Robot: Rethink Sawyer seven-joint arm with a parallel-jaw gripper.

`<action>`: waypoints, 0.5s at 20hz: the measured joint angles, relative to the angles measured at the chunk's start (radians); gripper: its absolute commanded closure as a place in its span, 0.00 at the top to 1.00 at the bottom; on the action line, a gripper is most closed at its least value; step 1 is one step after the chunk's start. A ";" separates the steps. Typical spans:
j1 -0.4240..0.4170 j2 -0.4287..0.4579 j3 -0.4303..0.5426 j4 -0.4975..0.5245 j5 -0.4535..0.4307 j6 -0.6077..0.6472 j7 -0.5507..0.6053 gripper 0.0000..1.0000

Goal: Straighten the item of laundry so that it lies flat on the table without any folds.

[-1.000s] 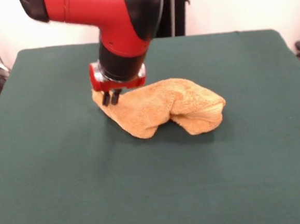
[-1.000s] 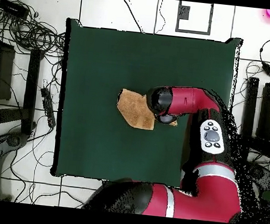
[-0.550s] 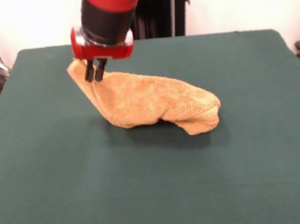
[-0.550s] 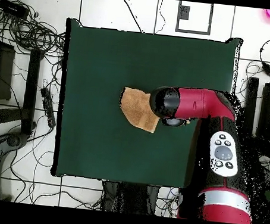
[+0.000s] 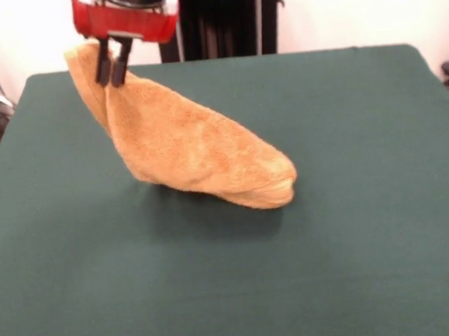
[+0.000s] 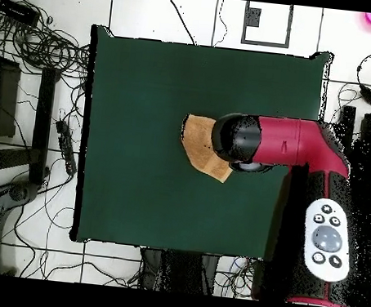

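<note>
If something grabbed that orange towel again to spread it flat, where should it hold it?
Probably the towel at its low folded end resting on the table, approached from above. The gripper already pinches the raised corner, so pulling the opposite end away might open the fold.

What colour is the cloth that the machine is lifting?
Golden-orange; the towel shows best in the front view.

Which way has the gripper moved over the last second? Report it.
Yes. The gripper, shut on the towel, rose and shifted left in the front view, toward the table's far left corner.
</note>
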 measured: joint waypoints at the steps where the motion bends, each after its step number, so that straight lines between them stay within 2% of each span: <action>1: -0.003 -0.005 0.000 -0.001 0.000 0.004 0.000 0.00; 10: -0.064 -0.022 0.001 -0.044 -0.002 0.057 0.000 0.00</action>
